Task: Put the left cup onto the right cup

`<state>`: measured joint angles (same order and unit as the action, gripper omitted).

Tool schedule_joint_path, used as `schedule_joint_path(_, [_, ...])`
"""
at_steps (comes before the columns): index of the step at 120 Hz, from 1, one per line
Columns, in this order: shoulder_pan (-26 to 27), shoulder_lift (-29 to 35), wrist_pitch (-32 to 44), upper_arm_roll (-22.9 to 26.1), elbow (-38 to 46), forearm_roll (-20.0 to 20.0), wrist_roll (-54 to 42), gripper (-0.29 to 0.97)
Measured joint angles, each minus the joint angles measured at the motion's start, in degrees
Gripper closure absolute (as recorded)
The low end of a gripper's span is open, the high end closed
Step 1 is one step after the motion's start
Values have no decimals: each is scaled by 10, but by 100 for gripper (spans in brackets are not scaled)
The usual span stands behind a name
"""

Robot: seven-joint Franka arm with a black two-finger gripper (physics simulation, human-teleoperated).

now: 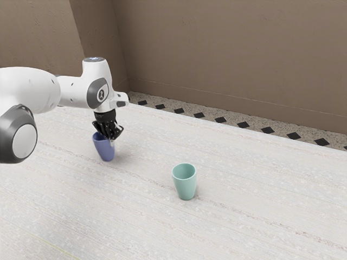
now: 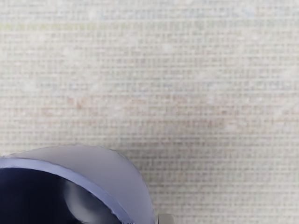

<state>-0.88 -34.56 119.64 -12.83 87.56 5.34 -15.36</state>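
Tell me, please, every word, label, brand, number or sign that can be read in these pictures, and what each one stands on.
None: no view shows a readable word, label, brand, number or sign.
The blue cup, the green cup, the claw, the white arm and the table are all unmarked.
The black diamonds on the floor strip are only a pattern, not signs.

Pale desk [image 1: 244, 216], off-white, with faint streaks and a fine woven grain running across it. Near the middle, a mint-green cup [image 1: 184, 181], upright, mouth up, resting on the surface with a small shadow at its foot. Well apart, toward the exterior view's left, a blue cup [image 1: 104, 147], slightly tilted; hard to tell whether touching the desk or just above it.
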Motion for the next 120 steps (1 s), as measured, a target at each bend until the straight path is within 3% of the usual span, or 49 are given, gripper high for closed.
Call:
schedule_joint_path(65, [6, 42, -28, 4, 0, -4, 3, 78])
schedule_joint_path(120, [67, 115, -97, 16, 6, -11, 5, 78])
